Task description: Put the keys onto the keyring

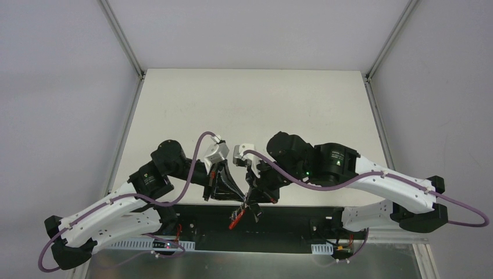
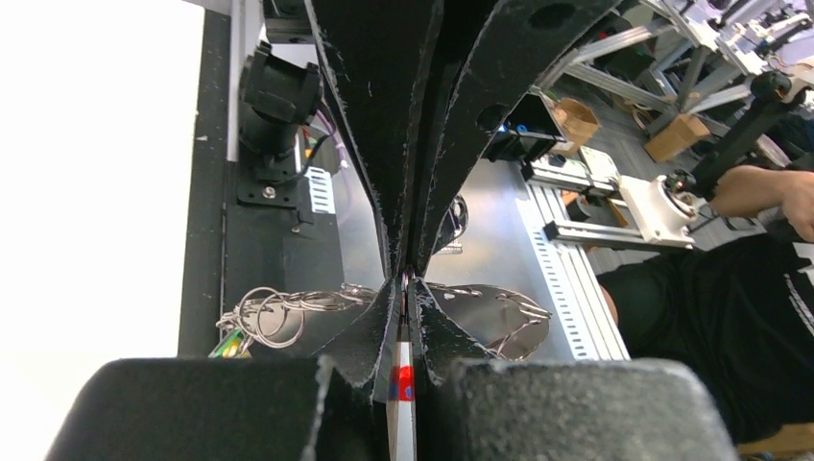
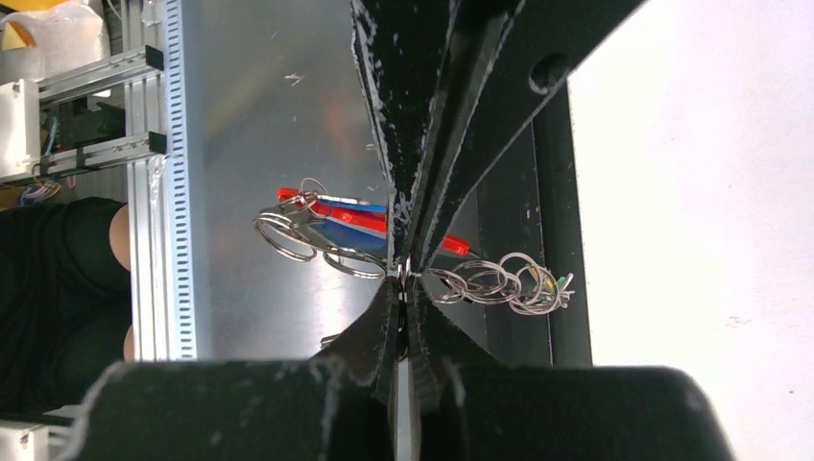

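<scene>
Both fully closed: left tool [image 2: 408,279] and right tool [image 3: 403,272] each pinch the keyring [image 3: 494,279] wire, loops running left-right across the pinches. The keys [image 3: 341,223] lie just left of the right tool's tips, centre-left of its wrist frame; right arm nearer.

You have two hands in view: the left hand [image 2: 405,279] and the right hand [image 3: 403,272]. Beside the right hand you can see red and blue keys [image 3: 346,230] and two clusters of silvery rings [image 3: 504,279], too tangled to count singly.
</scene>
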Tool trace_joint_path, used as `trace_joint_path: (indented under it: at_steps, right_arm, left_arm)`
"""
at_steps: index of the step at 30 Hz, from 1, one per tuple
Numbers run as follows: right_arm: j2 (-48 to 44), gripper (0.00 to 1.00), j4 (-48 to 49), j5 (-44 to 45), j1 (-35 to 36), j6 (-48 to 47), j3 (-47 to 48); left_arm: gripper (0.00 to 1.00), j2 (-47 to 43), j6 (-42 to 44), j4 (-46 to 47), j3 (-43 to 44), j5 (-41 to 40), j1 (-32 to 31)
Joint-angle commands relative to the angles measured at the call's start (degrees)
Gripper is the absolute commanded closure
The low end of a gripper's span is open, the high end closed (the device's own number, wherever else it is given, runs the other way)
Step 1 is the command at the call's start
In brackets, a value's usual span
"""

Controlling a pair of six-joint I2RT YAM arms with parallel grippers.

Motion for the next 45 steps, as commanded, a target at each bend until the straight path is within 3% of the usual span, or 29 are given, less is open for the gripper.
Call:
trace_joint_path:
  at_steps: [1,6,12,24,30,35,45]
  right_arm:
    - [-3.2,1.0,7.2,4.2,2.0,-0.4,-2.0]
    - [-7.5,0.71,12.1,9.5,3.6,-0.5,-5.0]
    - [-11.0,0.61,16.6,14.6,5.2,-1.1,-8.4]
    - [-17.2,0.6,26.0,25.1,7.3,-8.9,-14.0]
    - [-20.2,0.6,27.5,23.4,7.3,-11.4,-14.3]
    - [-19.0,0.59,25.2,15.7,7.3,-10.3,-11.9]
    - [-16.3,0.63,25.4,14.6,7.3,-11.0,-10.2]
  left_arm:
    - [1.0,-3.8,2.7,5.9,0.5,-7.1,-0.4]
    - [1.0,-6.1,2.3,9.9,-0.5,-8.9,-0.4]
    - [1.0,-6.4,2.2,12.7,-0.8,-10.3,-0.4]
    - [1.0,-6.3,1.4,16.8,-1.2,-9.9,-0.4]
    - [1.0,-6.3,0.8,18.5,-1.3,-8.7,-0.4]
    - [1.0,-6.7,0.8,18.7,-1.5,-8.4,-0.5]
    - [1.0,-7.3,0.0,19.5,-1.7,-6.2,-0.4]
